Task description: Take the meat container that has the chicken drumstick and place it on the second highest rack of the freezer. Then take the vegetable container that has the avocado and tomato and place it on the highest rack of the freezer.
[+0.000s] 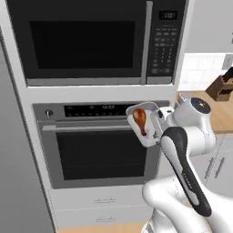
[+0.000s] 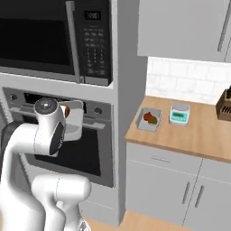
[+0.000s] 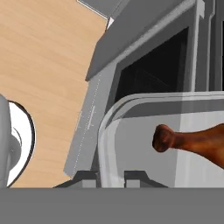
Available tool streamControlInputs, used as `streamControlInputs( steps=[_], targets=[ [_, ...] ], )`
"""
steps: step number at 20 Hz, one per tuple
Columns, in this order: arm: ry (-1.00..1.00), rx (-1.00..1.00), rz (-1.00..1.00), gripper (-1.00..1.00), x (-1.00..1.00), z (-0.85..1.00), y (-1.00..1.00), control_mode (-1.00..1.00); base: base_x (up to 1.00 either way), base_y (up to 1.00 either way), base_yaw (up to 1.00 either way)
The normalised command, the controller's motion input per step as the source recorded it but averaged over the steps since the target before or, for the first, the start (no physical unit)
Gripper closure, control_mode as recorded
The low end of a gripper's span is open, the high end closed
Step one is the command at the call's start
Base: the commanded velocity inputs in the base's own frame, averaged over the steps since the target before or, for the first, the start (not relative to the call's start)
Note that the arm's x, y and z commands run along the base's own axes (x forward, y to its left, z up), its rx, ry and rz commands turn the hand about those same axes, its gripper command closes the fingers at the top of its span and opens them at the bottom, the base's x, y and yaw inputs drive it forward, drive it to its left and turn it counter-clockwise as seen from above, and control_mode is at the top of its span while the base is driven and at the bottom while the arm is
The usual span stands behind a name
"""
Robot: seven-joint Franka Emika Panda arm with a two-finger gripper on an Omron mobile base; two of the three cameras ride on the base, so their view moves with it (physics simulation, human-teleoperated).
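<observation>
The meat tray (image 1: 146,125) is off the worktop and held up in front of the lower oven (image 1: 98,145), roughly level in the left base view. The drumstick (image 1: 140,119) lies inside it, loose against the tray floor. In the hand view the claw (image 3: 111,176) is closed on the tray's near rim, its two tips just showing on either side of the wall.

Judgement on handling: the tray looks thin-walled, rigid and light; the glossy drumstick is the only real load and is kept in by the walls while the tray stays roughly level. The rim pinch suits a stiff lip but gives little resistance to twisting, so keeping the tray level during transfer is advised.

On the worktop (image 2: 198,135) to the right, the second tray (image 2: 149,120) holds the tomato (image 2: 147,116) and avocado (image 2: 153,120), touching, beside a small scale (image 2: 179,113). A knife block (image 2: 224,105) stands further right.
</observation>
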Motion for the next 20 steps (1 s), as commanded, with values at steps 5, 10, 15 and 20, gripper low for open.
streamControlInputs(
  steps=[5, 10, 15, 20],
  targets=[
    [0.00, 0.00, 0.00, 1.00, 0.00, 0.00, 0.00, 1.00, -0.03, 1.00, 0.13],
    [0.00, 0.00, 0.00, 1.00, 0.00, 0.00, 0.00, 1.00, -0.19, 1.00, 0.10],
    [0.00, 0.00, 0.00, 1.00, 0.00, 0.00, 0.00, 1.00, -0.41, 0.99, 0.07],
    [0.00, 0.00, 0.00, 1.00, 0.00, 0.00, 0.00, 1.00, -0.51, 0.96, 0.01]
  ],
)
